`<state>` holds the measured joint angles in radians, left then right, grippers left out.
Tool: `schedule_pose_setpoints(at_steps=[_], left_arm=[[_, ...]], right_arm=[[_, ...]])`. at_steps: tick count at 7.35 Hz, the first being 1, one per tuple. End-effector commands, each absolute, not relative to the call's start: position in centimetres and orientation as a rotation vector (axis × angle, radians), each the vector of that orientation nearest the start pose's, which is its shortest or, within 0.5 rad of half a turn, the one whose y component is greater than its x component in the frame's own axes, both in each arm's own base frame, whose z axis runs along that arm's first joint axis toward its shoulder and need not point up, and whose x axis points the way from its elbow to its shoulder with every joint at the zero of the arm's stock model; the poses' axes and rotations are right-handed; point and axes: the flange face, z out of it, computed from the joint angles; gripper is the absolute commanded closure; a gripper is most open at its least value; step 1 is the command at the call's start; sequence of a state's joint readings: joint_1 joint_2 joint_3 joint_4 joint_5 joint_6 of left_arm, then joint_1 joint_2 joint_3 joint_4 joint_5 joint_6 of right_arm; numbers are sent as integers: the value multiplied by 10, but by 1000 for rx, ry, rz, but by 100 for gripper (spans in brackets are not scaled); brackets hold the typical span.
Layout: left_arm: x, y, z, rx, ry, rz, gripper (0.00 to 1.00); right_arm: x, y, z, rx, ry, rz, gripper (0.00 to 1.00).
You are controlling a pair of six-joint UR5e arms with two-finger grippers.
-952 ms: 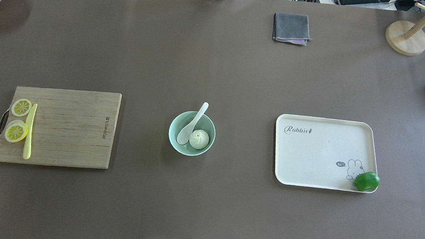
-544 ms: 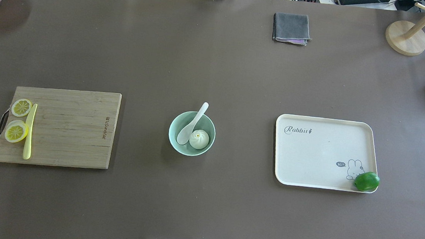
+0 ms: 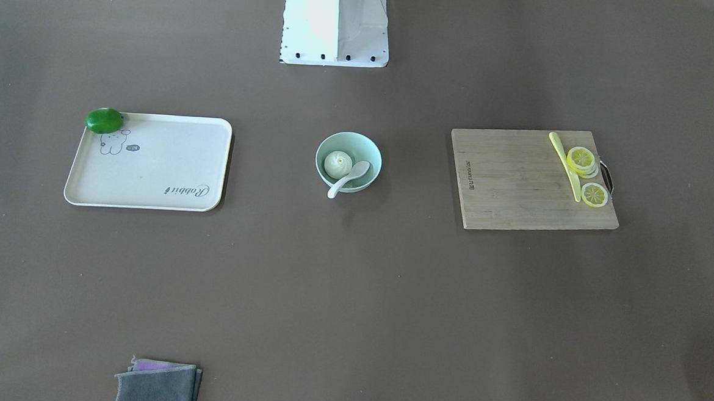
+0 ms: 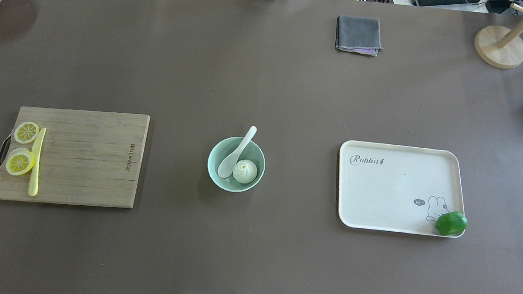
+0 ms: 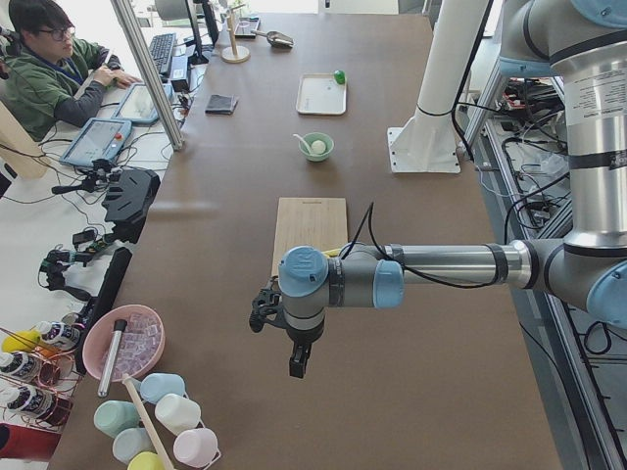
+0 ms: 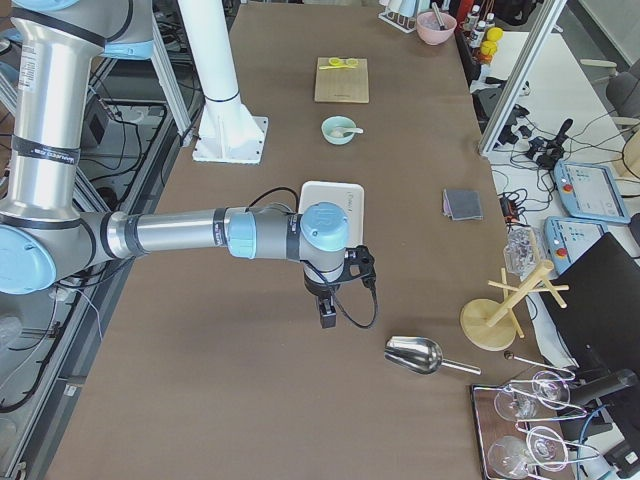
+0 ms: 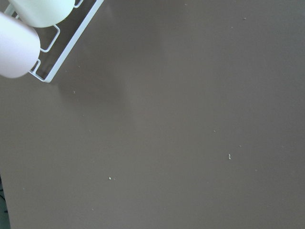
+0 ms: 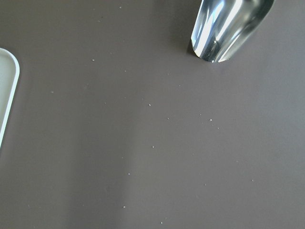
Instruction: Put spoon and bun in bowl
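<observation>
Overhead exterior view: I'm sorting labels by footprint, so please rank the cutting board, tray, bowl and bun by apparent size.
Largest to smallest:
1. cutting board, only modestly bigger than the tray
2. tray
3. bowl
4. bun

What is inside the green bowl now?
A white bun and a white spoon sit side by side in the bowl; the spoon's handle pokes over the rim. The bottom under them is hidden.

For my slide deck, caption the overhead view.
Task done: spoon and bun rest in the mint bowl, between cutting board and tray.
</observation>
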<state>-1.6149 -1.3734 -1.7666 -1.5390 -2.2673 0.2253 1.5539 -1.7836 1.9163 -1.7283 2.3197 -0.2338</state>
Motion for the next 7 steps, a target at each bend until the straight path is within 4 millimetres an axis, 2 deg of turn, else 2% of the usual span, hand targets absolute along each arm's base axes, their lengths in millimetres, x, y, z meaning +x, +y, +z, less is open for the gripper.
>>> schedule_pose_setpoints(at_steps=[1,3,7], left_arm=[[-87,-399,649,58,701,166,2],[-85,-404,639,105,702,189,2],[-85,-403,640,109,701,192,2]], right_arm=[[65,-389,613,-20,-671,-212,0],[62,-391,611,-13,-703,-217,0],[59,-392,610,-8,-716,-223,0]])
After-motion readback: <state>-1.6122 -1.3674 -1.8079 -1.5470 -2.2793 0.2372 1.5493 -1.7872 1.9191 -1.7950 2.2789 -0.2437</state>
